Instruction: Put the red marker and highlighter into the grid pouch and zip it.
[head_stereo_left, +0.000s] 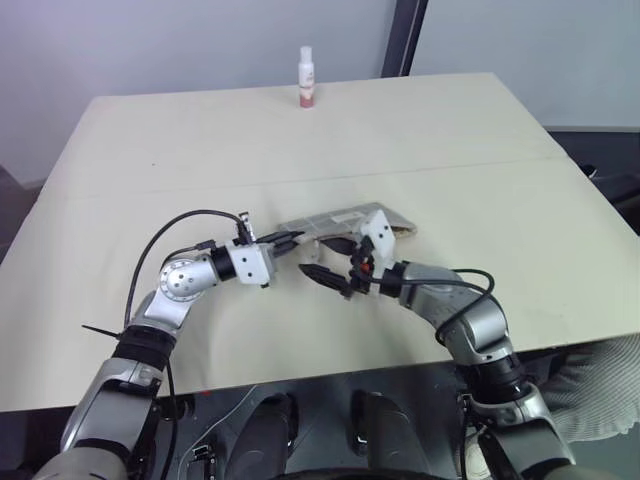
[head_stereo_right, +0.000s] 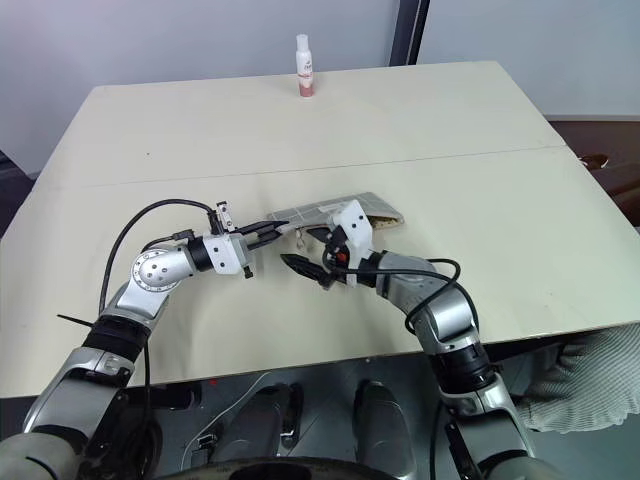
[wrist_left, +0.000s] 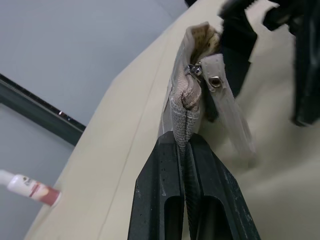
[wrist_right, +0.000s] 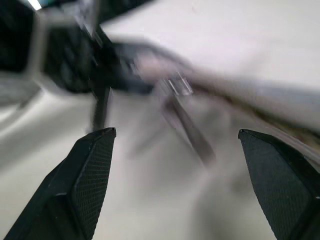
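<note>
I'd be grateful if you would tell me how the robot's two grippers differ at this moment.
The left gripper is shut on the end of the grid pouch; the right gripper is open and holds nothing. The left grips the pouch by its zipper seam, while the right sits apart from it, on its near side. Both point toward the pouch over the table.

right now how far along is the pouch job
Done, apparently: no marker or highlighter lies on the table, so both are probably inside. In hand: the left gripper pinches the grid pouch at its zipper end, and the open right gripper faces the zipper pull. Left: zipping; the mouth still gapes.
</note>
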